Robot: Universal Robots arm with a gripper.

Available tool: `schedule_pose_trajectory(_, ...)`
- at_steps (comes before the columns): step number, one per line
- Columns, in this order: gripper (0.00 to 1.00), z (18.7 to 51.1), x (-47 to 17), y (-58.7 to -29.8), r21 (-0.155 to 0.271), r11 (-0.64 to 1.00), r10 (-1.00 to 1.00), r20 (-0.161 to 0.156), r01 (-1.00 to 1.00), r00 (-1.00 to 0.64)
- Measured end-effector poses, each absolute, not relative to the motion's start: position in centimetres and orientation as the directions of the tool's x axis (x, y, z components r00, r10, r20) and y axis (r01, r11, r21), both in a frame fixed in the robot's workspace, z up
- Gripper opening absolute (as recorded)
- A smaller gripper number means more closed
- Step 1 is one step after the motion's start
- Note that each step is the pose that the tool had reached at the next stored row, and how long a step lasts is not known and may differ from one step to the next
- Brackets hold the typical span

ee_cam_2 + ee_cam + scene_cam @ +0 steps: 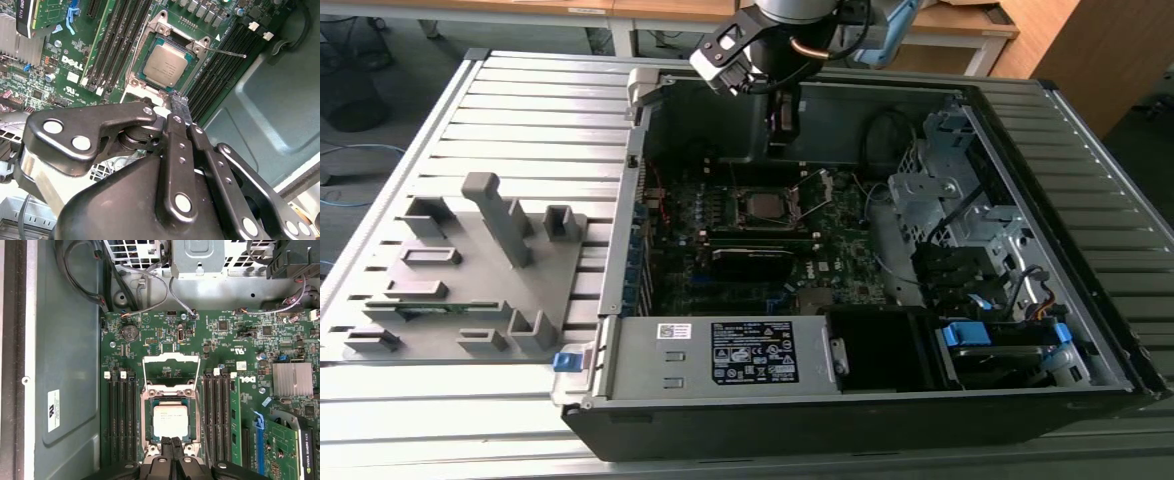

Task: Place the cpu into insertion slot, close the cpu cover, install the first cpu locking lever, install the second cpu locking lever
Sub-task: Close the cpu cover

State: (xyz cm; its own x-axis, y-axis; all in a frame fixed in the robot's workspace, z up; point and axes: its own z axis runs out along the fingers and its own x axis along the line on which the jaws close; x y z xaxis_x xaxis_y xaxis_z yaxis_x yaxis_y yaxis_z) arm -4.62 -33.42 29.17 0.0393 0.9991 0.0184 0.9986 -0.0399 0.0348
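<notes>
- The gripper [171,441] hangs inside the open computer case [854,420]. Its two black fingers are pressed together with nothing between them. In both wrist views its tip [179,102] sits over the edge of the socket area, and from what I can see it is clear of the circuit board [235,340].
- The cpu [171,421] lies flat in the insertion slot [146,417], silver-grey top up. Its sides run square with the slot's metal rim.
- The cpu cover [171,358] is open, tipped back off the slot on the side away from the fingers in the first wrist view. Green board shows through its window.
- A thin wire locking lever [227,51] sticks out from a corner of the slot, unlatched, and reaches across the neighbouring memory slots.
- Black memory slots [120,425] run along both sides of the insertion slot, tight against its rim, so the margin there is narrow.
- Past one bank stand a graphics card [290,445] and a finned heatsink [292,379].
- Past the other bank is the bare grey case panel [70,365], the widest open stretch.
- Cables [150,285] loop near the board's edge beyond the open cover.
- In the exterior view the case lies on a slatted metal tabletop [520,110]. A grey fixture [467,260] sits at the exterior view's left, well apart from the board.
</notes>
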Motion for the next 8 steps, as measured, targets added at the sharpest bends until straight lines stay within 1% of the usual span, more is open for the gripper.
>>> schedule_pose_trajectory(8,0.11,29.0,-4.62,-33.42,0.035,-0.04,0.999,0.018,0.999,0.039)
